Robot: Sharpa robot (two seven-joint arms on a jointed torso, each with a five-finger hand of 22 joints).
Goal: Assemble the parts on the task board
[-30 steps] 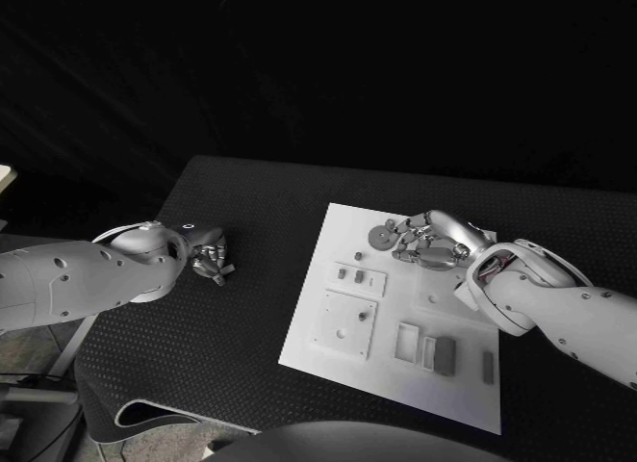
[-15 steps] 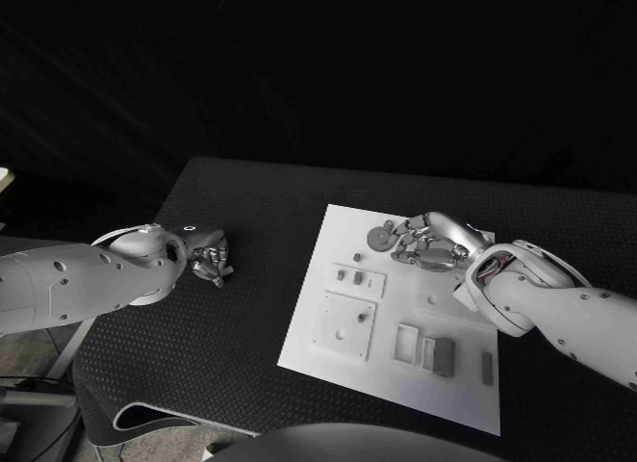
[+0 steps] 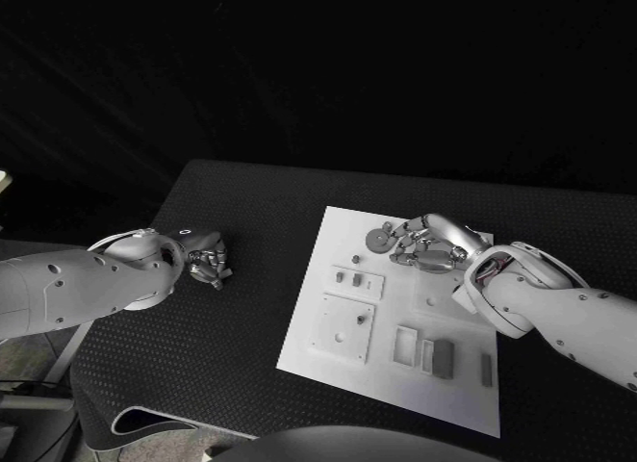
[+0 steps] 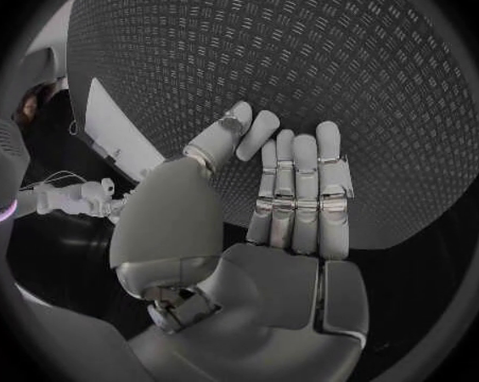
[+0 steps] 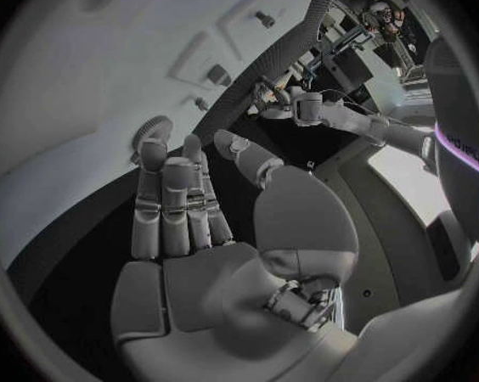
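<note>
The task board is carrying a round gear part; the right hand, fingers apart and empty, is holding still beside it, while the left hand is idling on the counter, released.

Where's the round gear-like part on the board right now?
In the head view the gear lies at the far end of the task board, left of its centre, just beyond the fingertips of the right hand.

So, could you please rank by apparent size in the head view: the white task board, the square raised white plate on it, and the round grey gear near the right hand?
1. White task board, largest by far.
2. Square raised white plate.
3. Round grey gear, smallest, partly hidden by the right hand's fingers.
</note>
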